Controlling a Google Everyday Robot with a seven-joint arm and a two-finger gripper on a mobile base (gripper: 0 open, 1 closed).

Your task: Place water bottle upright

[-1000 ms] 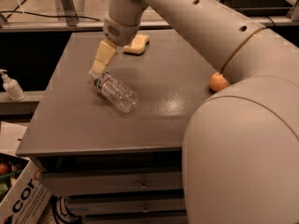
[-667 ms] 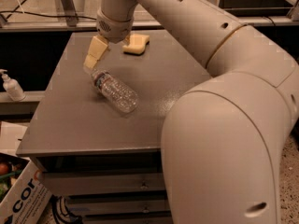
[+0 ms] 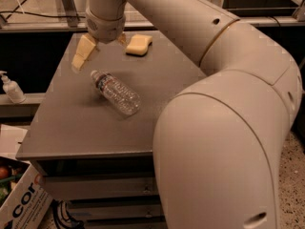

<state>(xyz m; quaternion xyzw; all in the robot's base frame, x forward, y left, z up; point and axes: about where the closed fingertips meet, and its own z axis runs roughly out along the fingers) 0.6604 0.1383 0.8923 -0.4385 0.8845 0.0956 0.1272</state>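
Note:
The water bottle [image 3: 116,93] is clear ribbed plastic with a white cap and a dark label band. It lies on its side on the grey table [image 3: 62,123], cap pointing to the back left. My gripper [image 3: 101,46] hangs above the table just behind the bottle's cap end, not touching it. Its tan fingers [image 3: 83,52] are spread apart and hold nothing. My large cream arm fills the right side of the view and hides that part of the table.
A yellow sponge [image 3: 138,45] lies at the back of the table, right of the gripper. A white pump dispenser [image 3: 12,88] stands on a ledge to the left. A cardboard box [image 3: 21,206] sits on the floor at the lower left.
The gripper has moved to the left, away from the bottle's cap end. The arm has swung further across the right of the view. The bottle has not moved.

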